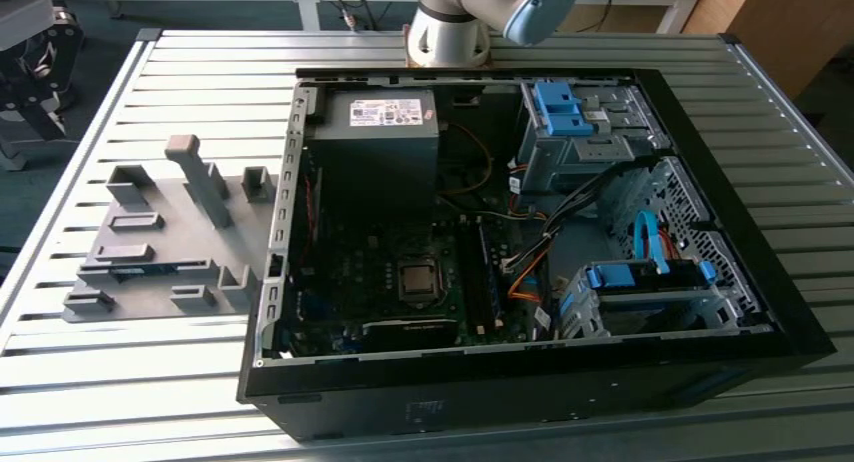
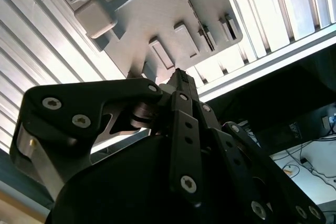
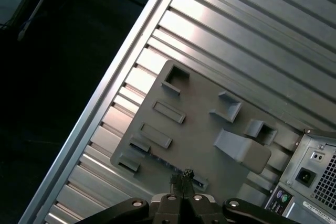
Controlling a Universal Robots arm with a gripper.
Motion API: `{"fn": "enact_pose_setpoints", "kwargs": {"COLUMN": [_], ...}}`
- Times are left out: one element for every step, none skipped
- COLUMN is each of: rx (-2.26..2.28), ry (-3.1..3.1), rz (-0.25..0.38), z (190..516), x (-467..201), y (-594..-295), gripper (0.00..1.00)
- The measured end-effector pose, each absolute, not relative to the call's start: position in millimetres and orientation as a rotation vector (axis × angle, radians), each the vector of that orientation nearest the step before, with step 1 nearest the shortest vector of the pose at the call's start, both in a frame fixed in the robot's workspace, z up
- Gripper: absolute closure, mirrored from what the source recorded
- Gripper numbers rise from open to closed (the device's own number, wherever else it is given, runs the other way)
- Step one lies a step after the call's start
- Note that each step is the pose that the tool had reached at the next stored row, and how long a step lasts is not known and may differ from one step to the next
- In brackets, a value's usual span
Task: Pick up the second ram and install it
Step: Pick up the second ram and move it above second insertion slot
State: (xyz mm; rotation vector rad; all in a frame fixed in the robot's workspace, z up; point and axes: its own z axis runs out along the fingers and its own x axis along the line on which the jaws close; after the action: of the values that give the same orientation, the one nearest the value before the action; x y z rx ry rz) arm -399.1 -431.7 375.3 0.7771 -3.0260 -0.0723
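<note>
Evidently early stage: second ram (image 1: 134, 270) not yet picked up. It sits in slot of grey holder tray (image 1: 167, 250) on slatted table (image 1: 134, 382), to exterior view's left of open computer case (image 1: 534, 402). Install not begun; motherboard memory slots (image 1: 483, 272) too dark to judge. Arm base (image 1: 447, 32) behind case, arm runs up out of frame. Gripper (image 2: 181, 75) in second wrist view hangs high over tray, pointing down at it. Fingertips pressed together, nothing between them.

Computer case (image 1: 534, 397): open, on the tabletop (image 1: 147, 392).
Holder tray (image 1: 167, 244): beside it, on the exterior view's left.
Second ram (image 1: 134, 270): I see it in that tray.
</note>
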Motion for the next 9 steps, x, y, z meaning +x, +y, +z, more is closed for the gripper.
{"fn": "enact_pose_setpoints", "kwargs": {"rx": [0.780, 0.782, 0.785, 0.790, 0.795, 0.800, 0.806, 0.812, 0.817], "ry": [-3.025, -3.025, -3.024, -3.022, -3.021, -3.020, -3.018, -3.016, -3.015], "rz": [-0.072, -0.072, -0.072, -0.072, -0.072, -0.072, -0.072, -0.072, -0.072], "z": [375.3, 375.3, 375.3, 375.3, 375.2, 375.2, 375.2, 375.2, 375.2], "x": [-399.1, -399.1, -399.1, -399.1, -399.1, -399.1, -399.1, -399.1, -399.2], "y": [-431.7, -431.7, -431.7, -431.7, -431.7, -431.7, -431.7, -431.7, -431.7], "gripper": [0.89, 0.89, 0.89, 0.89, 0.89, 0.89, 0.89, 0.89, 0.89]}}
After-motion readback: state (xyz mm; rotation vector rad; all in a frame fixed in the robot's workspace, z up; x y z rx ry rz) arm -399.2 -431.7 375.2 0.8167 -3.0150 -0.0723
